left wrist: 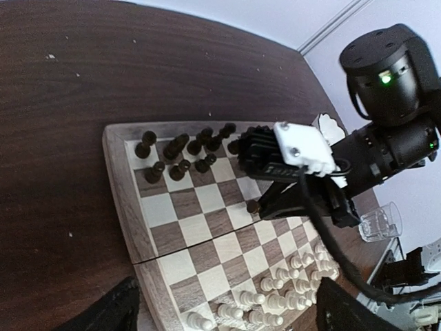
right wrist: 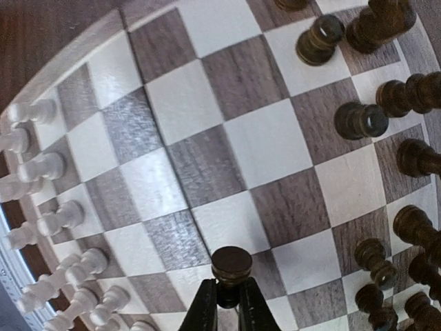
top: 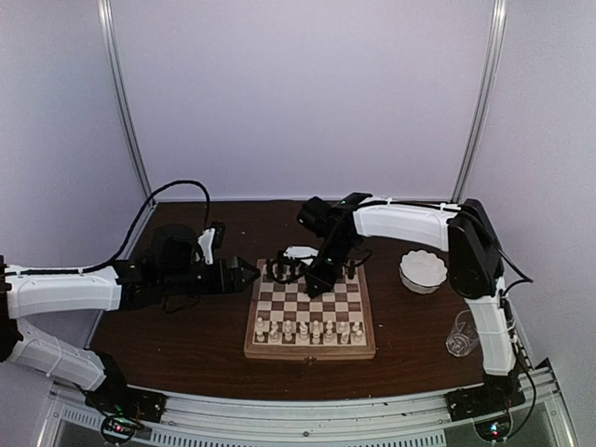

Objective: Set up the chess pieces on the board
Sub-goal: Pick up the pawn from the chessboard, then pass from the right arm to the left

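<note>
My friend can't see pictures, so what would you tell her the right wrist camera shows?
The right gripper pinches one dark pawn at the bottom of the picture, over the board. White pieces line the left side, and other dark pieces crowd the right.

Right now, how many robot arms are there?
2. The left arm comes in from the left and ends beside the board's far-left corner. The right arm reaches from the right over the board's far half. No others show.

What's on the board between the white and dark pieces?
Bare squares, apart from one dark piece pinched in the right gripper, seen in the right wrist view.
</note>
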`<state>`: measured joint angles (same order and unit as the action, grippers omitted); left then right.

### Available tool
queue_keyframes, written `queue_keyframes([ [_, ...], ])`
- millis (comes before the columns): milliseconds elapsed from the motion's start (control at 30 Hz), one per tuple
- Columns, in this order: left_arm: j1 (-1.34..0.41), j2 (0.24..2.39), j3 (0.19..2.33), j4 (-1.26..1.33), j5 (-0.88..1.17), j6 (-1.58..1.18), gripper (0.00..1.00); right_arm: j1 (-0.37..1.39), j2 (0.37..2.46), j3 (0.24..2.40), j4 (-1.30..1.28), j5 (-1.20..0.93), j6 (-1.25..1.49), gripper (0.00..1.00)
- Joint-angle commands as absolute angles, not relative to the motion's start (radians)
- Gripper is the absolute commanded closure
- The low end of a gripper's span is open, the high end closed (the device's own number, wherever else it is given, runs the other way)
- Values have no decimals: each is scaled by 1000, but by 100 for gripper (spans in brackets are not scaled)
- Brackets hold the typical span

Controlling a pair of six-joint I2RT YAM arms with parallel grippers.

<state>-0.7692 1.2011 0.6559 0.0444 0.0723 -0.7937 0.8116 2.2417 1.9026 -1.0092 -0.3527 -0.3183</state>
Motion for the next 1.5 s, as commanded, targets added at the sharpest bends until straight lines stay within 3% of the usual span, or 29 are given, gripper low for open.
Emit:
queue_keyframes([
  [0,-765,1278,647,177,213,-871,19,814,2099,1864,-971,-485,-343,93],
  [267,-766,1438,669,425,434,-994,43,841,2062,1866,-977,-536,-360,93],
  [633,-777,1521,708,494,498,-1072,53,862,2046,1884,-988,-547,-376,93],
  [867,-777,1551,727,530,519,-1089,66,867,2037,1888,-995,-568,-385,93],
  [1167,-778,1579,729,571,541,-1114,72,873,2028,1887,-994,-587,-392,93],
  [1467,-777,1587,726,574,538,-1119,71,877,2020,1888,-993,-595,-391,93],
])
